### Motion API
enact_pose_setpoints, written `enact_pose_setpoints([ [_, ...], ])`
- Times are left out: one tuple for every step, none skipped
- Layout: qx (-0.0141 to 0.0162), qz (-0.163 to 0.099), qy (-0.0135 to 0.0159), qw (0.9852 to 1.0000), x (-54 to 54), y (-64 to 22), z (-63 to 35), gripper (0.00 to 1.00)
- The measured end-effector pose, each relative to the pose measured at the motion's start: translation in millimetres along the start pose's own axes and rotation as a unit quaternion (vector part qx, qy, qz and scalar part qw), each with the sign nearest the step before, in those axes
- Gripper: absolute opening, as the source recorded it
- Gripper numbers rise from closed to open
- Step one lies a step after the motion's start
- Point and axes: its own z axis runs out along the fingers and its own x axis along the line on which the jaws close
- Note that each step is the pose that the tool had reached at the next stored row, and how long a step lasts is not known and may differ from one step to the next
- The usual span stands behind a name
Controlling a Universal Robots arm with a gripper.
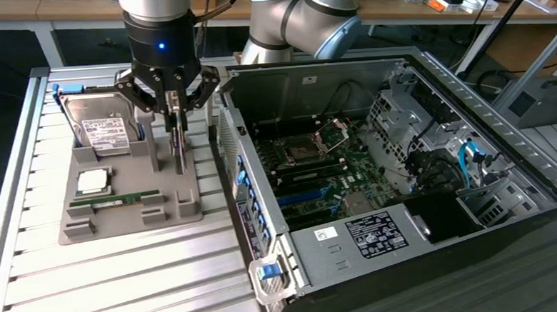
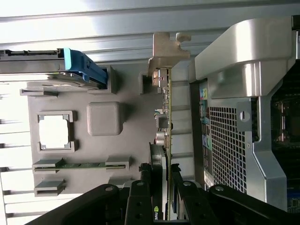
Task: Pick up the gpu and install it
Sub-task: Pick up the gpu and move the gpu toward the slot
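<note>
Hand (image 1: pixel 173 108) clamped on the top edge of the gpu (image 1: pixel 179 148), gpu upright and edge-on above a gray tray (image 1: pixel 130 222), hard drive (image 1: pixel 100 126) and memory stick (image 1: pixel 117 199) in the tray, open computer case (image 1: pixel 509 187) beside it, ribbed counter (image 1: pixel 122 278)

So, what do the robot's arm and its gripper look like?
The arm is made of silver-grey round tubes with light-blue joint caps. Its wrist section is a black cylinder with a small blue light. The gripper is black, and its jointed link fingers turn on round pivot pins.
</note>
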Motion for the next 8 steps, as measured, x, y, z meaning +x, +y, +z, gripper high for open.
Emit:
enact_pose_setpoints([
  [0.0000, 0.000, 0.0000, 1.0000, 0.0, 0.0, -0.5, 0.27],
  [0.0000, 0.000, 0.0000, 1.0000, 0.0, 0.0, -1.0, 0.27],
  [0.0000, 0.000, 0.0000, 1.0000, 0.0, 0.0, -1.4, 0.27],
  [0.0000, 0.000, 0.0000, 1.0000, -0.1, 0.0, -1.9, 0.27],
  [0.0000, 0.000, 0.0000, 1.0000, -0.1, 0.0, -2.6, 0.27],
  [0.0000, 0.000, 0.0000, 1.0000, -0.1, 0.0, -3.3, 0.27],
  [0.0000, 0.000, 0.0000, 1.0000, -0.1, 0.0, -4.4, 0.27],
  [-0.0001, 0.000, 0.0000, 1.0000, -0.1, 0.0, -5.1, 0.27],
])
